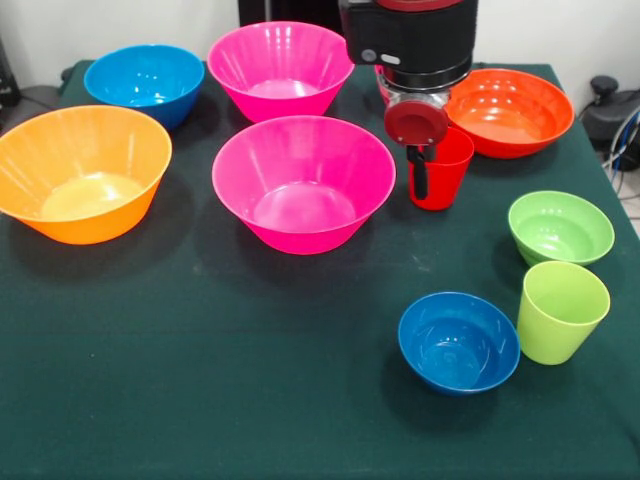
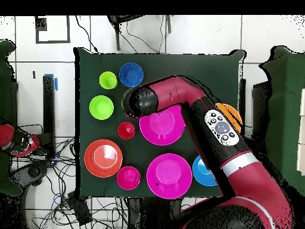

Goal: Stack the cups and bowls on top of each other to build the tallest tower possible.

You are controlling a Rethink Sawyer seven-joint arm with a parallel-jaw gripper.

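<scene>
The red cup (image 1: 445,170) (image 2: 126,130) stands upright on the green cloth, in front of the wide red-orange bowl (image 1: 510,110) (image 2: 103,158). My gripper (image 1: 422,178) hangs straight down above the table in front of the cup, under a red disc. The lime-green cup (image 1: 560,312) (image 2: 108,80) stands near the right front, beside a small green bowl (image 1: 560,226) (image 2: 101,107) and a small blue bowl (image 1: 458,342) (image 2: 131,74). Nothing is stacked.
Two big pink bowls (image 1: 303,182) (image 1: 280,66) sit mid-table, with a yellow-orange bowl (image 1: 85,172) and a mid-sized blue bowl (image 1: 145,80) to the left. A small pinkish-red bowl (image 2: 128,177) sits by the red-orange bowl, hidden by the arm in the front view. Cables lie beyond the table edges.
</scene>
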